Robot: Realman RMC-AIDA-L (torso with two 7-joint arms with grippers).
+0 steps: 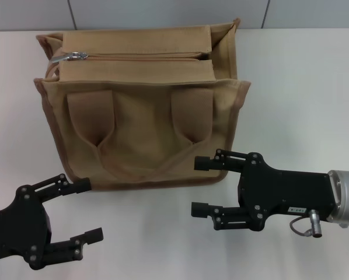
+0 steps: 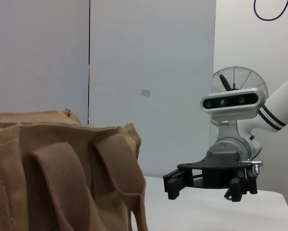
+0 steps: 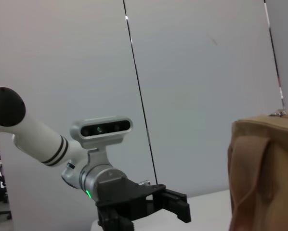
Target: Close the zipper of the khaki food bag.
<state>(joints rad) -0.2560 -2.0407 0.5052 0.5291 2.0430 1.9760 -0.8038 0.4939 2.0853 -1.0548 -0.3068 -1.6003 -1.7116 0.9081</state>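
We see the zipper running along the top of the khaki food bag, its silver pull tab sitting at the end toward our left side. The bag stands on the white table, toward the far edge, with its two handle straps folded down over the front face. Our right gripper hovers just off the bag's near right corner, its fingers spread wide and holding nothing (the upper finger overlaps the bag's bottom edge in the head view, though contact is unclear). Our left gripper sits near the bag's near left corner, fingers equally wide apart and empty.
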